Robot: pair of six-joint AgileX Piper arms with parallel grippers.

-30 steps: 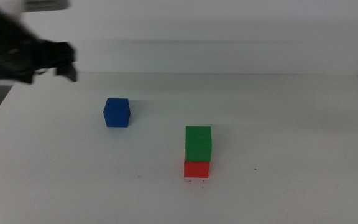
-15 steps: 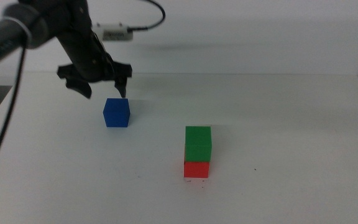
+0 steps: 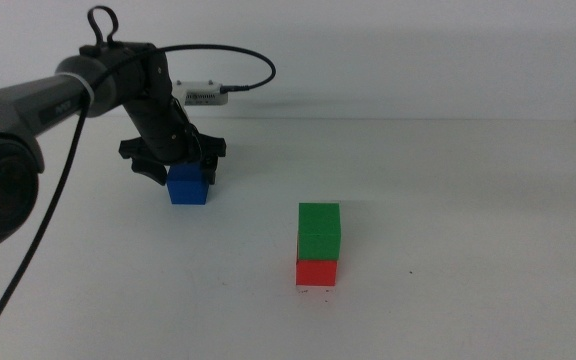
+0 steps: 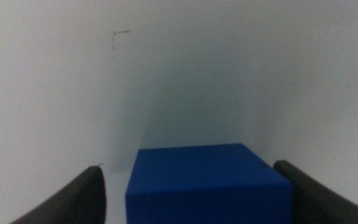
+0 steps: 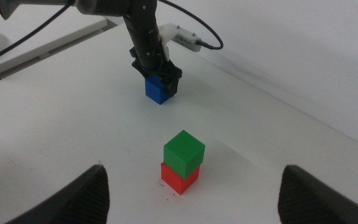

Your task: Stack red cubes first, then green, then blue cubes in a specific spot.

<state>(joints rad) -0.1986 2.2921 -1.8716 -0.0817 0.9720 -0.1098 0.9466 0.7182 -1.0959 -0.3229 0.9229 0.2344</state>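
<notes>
The blue cube (image 3: 187, 187) sits on the white table at the left. My left gripper (image 3: 179, 172) has come down over it and is open, one jaw on each side. In the left wrist view the blue cube (image 4: 207, 183) fills the space between the jaws, with a small gap on the left side only. The green cube (image 3: 319, 230) rests on the red cube (image 3: 316, 272) near the table's middle. Faint dark marks of the specific spot (image 3: 316, 291) show at the red cube's base. My right gripper (image 5: 194, 169) waits open at the right edge, well back from the stack.
A cable runs from the left arm to a small white box (image 3: 204, 96) mounted on that same arm. A tiny dark speck (image 3: 412, 271) lies to the right of the stack. The white table (image 3: 468, 200) ends at a pale back wall.
My left gripper has swung in from the far left and dropped down around the blue cube. The cubes and the right arm have not moved.
</notes>
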